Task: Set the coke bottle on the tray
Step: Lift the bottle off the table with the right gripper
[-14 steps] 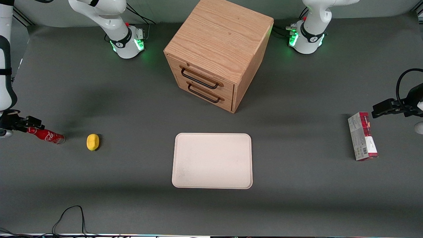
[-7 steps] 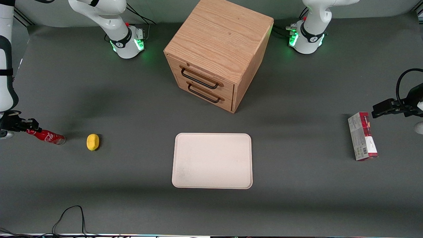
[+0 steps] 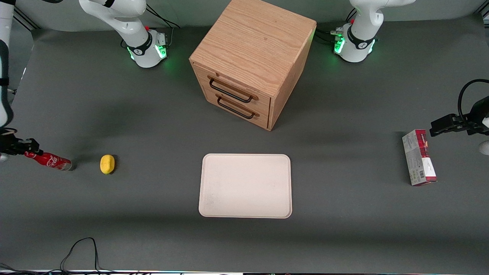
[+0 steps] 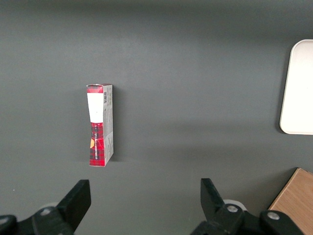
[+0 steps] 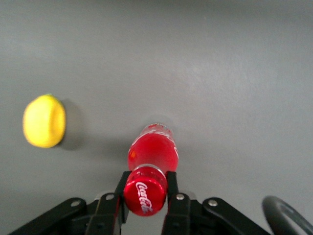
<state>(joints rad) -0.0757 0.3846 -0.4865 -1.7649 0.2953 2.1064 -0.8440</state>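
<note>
Closed on the red cap of the coke bottle [image 3: 49, 160]: claw [image 3: 23, 152], at mid-height by the front frame's edge, toward the working arm's end of the counter [image 3: 153, 236]. Wrist view confirms the grip, a finger pressed on each side of the cap, silvery base pointing away.

Shifted over the last second: claw and bottle together, drawn a little closer to the frame's edge and slightly lower in the frame, bottle slanted. Widened with that: the gap to the yellow lemon-like thing [image 3: 107, 164].

Judged from this: grasp holding, bottle following the claw, lift probably beginning.

Unoccupied in the frame's lower middle, well apart from the bottle: tray [image 3: 244, 186]. Carry and set-down not yet done.
</note>
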